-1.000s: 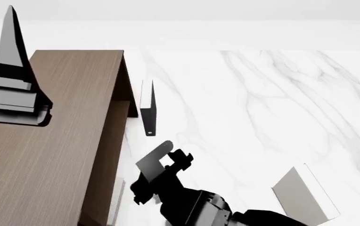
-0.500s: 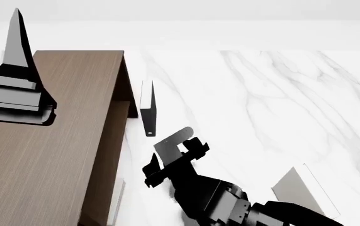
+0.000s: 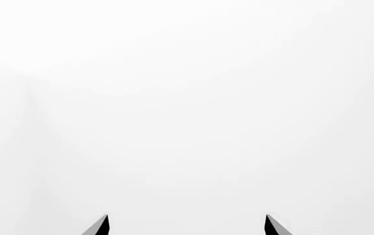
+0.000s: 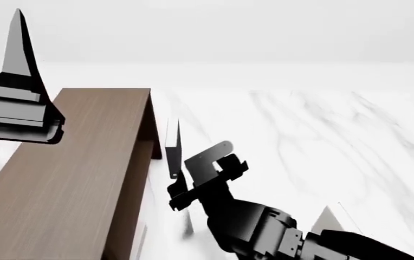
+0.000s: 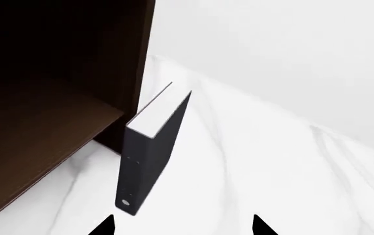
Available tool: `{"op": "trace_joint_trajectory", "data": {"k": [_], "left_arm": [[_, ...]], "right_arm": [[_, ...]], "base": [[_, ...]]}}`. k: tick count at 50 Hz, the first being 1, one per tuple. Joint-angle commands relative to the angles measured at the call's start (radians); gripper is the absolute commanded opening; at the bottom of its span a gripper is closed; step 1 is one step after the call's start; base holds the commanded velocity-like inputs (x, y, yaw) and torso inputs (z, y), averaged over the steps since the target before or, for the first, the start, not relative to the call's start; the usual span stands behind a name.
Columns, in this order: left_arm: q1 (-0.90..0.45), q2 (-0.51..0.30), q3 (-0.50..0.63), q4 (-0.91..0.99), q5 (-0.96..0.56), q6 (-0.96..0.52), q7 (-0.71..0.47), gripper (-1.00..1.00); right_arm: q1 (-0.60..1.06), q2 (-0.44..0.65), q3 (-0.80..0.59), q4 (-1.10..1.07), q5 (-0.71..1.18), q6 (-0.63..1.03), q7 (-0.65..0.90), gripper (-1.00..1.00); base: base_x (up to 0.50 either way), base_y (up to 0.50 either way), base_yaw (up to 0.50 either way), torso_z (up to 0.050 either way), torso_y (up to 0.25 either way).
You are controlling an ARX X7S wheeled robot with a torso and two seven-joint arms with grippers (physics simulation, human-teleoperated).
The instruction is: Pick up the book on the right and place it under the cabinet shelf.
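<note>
Right pincer [image 4: 208, 176] spread wide, empty, beside black book [image 5: 151, 147].

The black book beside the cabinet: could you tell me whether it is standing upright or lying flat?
Upright. In the right wrist view the black book stands on its edge on the marble table, spine vertical, beside the cabinet.

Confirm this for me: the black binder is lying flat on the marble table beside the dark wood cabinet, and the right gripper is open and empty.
One thing is wrong: the black binder is not lying flat. It stands upright on the marble table beside the dark wood cabinet, as the right wrist view shows. The rest holds: the right gripper is open and empty.
</note>
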Motion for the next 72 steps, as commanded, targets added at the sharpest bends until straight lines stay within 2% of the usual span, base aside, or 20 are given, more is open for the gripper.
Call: {"op": "trace_joint_trajectory", "data": {"k": [1,20,29,43,53,72], "left_arm": [[-0.007,0.001,-0.003,0.002,-0.007,-0.005,-0.001,1.0],[-0.036,0.006,-0.011,0.013,-0.037,-0.024,-0.007,1.0],[-0.044,0.013,-0.007,0.012,-0.042,-0.027,-0.01,1.0],[-0.035,0.027,0.006,0.0,-0.031,-0.02,-0.012,1.0],[0.027,0.038,0.038,-0.029,0.034,0.026,0.004,1.0],[0.128,0.027,0.089,-0.063,0.122,0.102,0.003,1.0]], "right_arm": [[0.007,0.044,0.011,-0.092,0.014,0.015,0.042,1.0],[0.047,0.156,0.038,-0.357,0.047,0.058,0.158,1.0],[0.104,0.218,0.067,-0.548,0.068,0.093,0.248,1.0],[0.263,0.364,0.221,-0.803,0.162,0.091,0.345,1.0],[0.349,0.442,0.29,-0.84,0.207,0.1,0.34,1.0],[0.36,0.571,0.367,-0.874,0.224,0.039,0.304,1.0]], "base": [[0.0,0.0,0.0,0.0,0.195],[0.0,0.0,0.0,0.0,0.193],[0.0,0.0,0.0,0.0,0.193],[0.0,0.0,0.0,0.0,0.193],[0.0,0.0,0.0,0.0,0.064],[0.0,0.0,0.0,0.0,0.0]]}}
